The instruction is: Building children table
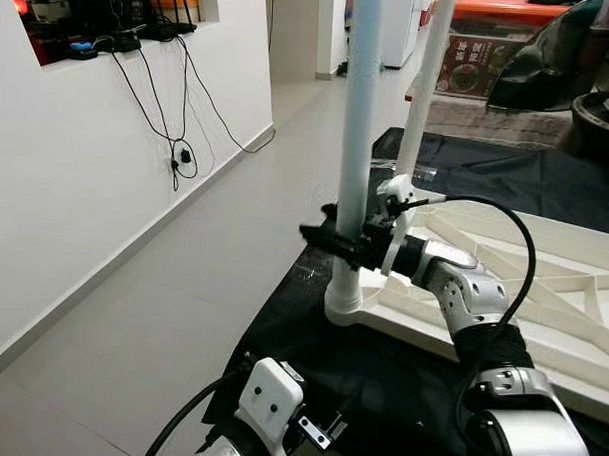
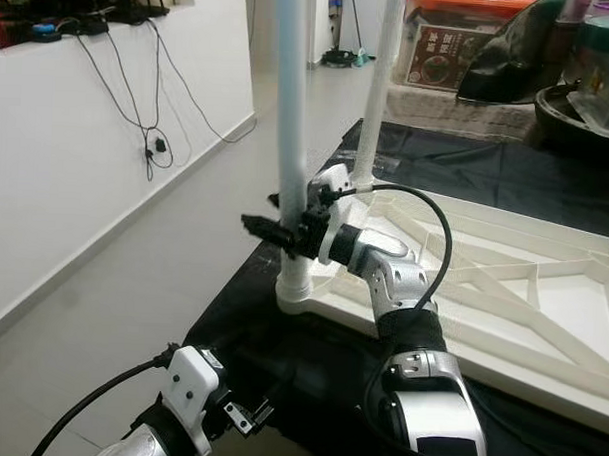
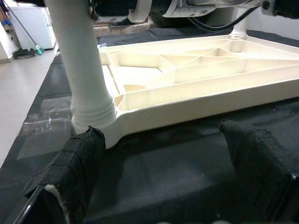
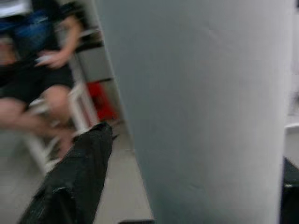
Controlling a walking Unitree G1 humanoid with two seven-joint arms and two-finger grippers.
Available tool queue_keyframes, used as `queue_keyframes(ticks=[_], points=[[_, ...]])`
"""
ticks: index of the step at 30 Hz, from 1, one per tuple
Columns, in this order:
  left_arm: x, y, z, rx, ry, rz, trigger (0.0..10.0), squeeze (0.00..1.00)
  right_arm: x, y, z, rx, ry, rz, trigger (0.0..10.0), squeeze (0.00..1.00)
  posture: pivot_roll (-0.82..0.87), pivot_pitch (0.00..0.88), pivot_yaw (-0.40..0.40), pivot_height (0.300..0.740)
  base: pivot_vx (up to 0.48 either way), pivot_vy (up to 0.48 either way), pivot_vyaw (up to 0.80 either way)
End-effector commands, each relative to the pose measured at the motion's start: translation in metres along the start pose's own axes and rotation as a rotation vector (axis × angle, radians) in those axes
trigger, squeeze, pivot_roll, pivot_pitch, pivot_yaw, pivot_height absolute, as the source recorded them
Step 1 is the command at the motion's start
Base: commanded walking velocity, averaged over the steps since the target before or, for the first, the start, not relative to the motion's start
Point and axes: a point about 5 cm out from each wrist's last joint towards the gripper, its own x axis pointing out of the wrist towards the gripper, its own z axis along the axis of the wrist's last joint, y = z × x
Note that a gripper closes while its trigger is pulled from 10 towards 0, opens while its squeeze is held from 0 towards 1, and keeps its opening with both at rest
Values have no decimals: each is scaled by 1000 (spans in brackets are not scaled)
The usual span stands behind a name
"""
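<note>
The white table top (image 1: 553,287) lies upside down on a black cloth (image 1: 379,376), ribs facing up. A white leg (image 1: 359,120) stands upright in its near-left corner socket (image 1: 344,297). A second leg (image 1: 426,82) stands at the corner behind it. My right gripper (image 1: 336,239) is open around the near leg just above the socket; in the right wrist view the leg (image 4: 201,107) runs between the black fingers (image 4: 74,182). My left gripper (image 3: 163,133) is open, low over the cloth, facing the same corner and leg base (image 3: 91,102).
A white wall (image 1: 96,171) with dangling cables (image 1: 176,133) runs along the left, with tiled floor (image 1: 152,303) between it and the cloth. A printed box (image 1: 480,59) and dark bags (image 1: 561,57) stand at the back. A seated person (image 4: 42,70) appears beyond the leg.
</note>
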Motion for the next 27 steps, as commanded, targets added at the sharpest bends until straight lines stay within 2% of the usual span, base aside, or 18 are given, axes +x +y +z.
queue_keyframes(ticks=[1,2,6,11,12,13,14,15,16,17,18,19,20,21,22,23,24,27], points=[[-1,-1,-2,-4,7,2,10000,0,18,12,-8,-3,56,154,4706,0,-23,0,13,740,0,0,0],[-1,-2,-2,-4,7,2,10000,0,22,12,-9,-8,65,169,0,0,-20,0,11,740,0,0,0],[-1,-2,-2,-5,7,1,10000,0,26,12,-9,-22,65,171,0,0,-19,0,10,740,0,0,0],[-2,-3,-2,-7,7,1,10000,0,29,6,-8,-28,9,30,0,0,-20,0,9,740,0,0,0],[-2,-3,-2,-8,7,2,10000,0,28,0,-8,-42,-13,-106,0,0,-20,0,9,740,0,0,0],[-2,-3,-2,-8,7,2,10000,0,28,0,-8,-42,-13,-106,0,0,-20,0,9,740,0,0,0],[-2,-3,-2,-10,7,2,10000,0,22,-10,-10,-53,-32,-313,0,0,-37,0,16,740,0,0,0],[-2,-3,-2,-10,7,2,10000,0,22,-10,-10,-53,-32,-313,0,0,-37,0,16,740,0,0,0],[-2,-3,-2,-12,7,2,10000,0,14,-19,-12,-57,-49,-509,0,0,-37,0,16,740,0,0,0],[-2,-3,-2,-12,7,2,10000,0,14,-19,-12,-57,-49,-509,0,0,-37,0,16,740,0,0,0],[-3,-2,-2,-13,8,0,10000,0,0,-29,-15,-52,-58,-773,0,0,-46,1,24,740,0,0,0],[-3,-2,-2,-13,8,0,10000,0,0,-29,-15,-52,-58,-773,0,0,-46,1,24,740,0,0,0],[-3,-2,-2,-15,10,-7,10000,0,-37,-35,-23,-44,-69,-1264,0,0,-49,6,27,740,0,0,0],[-3,-2,-2,-15,10,-7,10000,0,-37,-35,-23,-44,-69,-1264,0,0,-49,6,27,740,0,0,0],[-3,-1,-2,-15,11,-9,10000,0,-50,-32,-26,-25,-80,-1411,0,0,-49,6,27,740,0,0,0],[-3,-1,-2,-15,11,-9,10000,0,-50,-32,-26,-25,-80,-1411,0,0,-49,6,27,740,0,0,0],[-3,-1,-2,-14,12,-10,10000,0,-58,-24,-27,0,-117,-1530,0,0,-49,6,27,740,0,0,0],[-3,-1,-2,-12,12,-9,10000,0,-56,-13,-32,72,-144,-1625,0,0,-43,7,27,740,0,0,0]])
